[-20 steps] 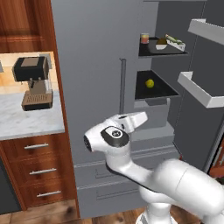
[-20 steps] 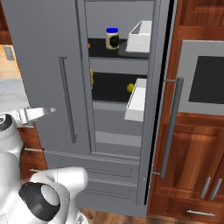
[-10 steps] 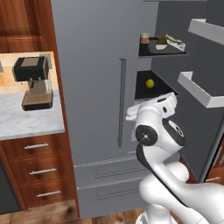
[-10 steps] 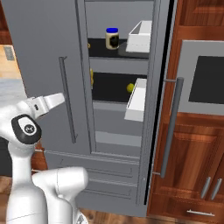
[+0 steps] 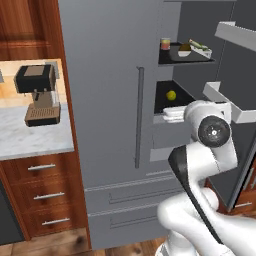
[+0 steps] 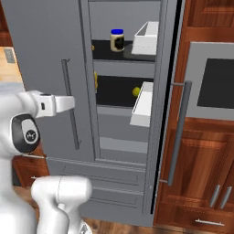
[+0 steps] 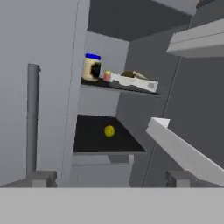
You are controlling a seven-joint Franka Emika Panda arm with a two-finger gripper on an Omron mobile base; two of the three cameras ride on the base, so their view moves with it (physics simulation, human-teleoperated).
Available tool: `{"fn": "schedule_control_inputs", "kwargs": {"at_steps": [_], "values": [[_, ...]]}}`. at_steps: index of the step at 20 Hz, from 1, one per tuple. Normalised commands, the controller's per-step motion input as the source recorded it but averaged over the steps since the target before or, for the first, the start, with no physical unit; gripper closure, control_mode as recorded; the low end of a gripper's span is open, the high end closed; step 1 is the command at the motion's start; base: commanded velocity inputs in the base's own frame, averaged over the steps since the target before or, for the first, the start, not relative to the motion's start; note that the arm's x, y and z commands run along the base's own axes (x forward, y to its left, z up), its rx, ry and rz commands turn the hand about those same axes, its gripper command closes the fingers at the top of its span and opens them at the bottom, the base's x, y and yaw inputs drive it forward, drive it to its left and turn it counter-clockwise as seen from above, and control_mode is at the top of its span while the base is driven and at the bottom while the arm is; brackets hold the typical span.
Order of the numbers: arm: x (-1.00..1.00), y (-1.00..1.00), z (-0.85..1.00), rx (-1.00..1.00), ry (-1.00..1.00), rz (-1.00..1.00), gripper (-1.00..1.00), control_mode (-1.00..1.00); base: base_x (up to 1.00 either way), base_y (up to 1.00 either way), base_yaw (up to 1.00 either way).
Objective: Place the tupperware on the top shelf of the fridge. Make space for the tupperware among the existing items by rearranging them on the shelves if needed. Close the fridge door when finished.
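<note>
The grey fridge has its left door shut and its right door swung open. The tupperware, a shallow white tray with a dark lump, lies on the top shelf beside the small orange-red jar and the white blue-lidded jar. In the left base view the tupperware sits right of the orange-red jar. A yellow fruit rests on the lower shelf. My gripper hangs open and empty in front of the fridge opening, below and short of both shelves.
The open right door carries white bins and a long bar handle. A yellow sliver peeks past the left door's edge. A coffee machine stands on the counter at left. An oven sits at right.
My arm has swung up and to the right, from in front of the shut left door toward the open side of the fridge. The items on the shelves have not moved.
</note>
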Motion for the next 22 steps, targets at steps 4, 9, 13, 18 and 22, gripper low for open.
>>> {"fn": "schedule_control_inputs", "kwargs": {"at_steps": [4, 9, 13, 18, 22], "values": [[-0.74, -0.75, 0.12, 0.51, 0.03, 0.07, -1.00, -1.00, 0.00, 0.00, 0.00], [-0.54, -1.00, 0.00, 0.52, 0.00, 0.07, -1.00, -1.00, 0.00, 0.00, 0.00], [-0.61, -1.00, -0.14, 0.41, -0.03, 0.00, -1.00, -1.00, 0.00, 0.00, 0.00], [-0.41, -0.98, -0.15, 0.31, -0.05, 0.00, -1.00, -1.00, 0.00, 0.00, 0.00], [-0.22, -0.91, -0.09, 0.26, -0.02, 0.00, -1.00, -1.00, 0.00, 0.00, 0.00]]}}
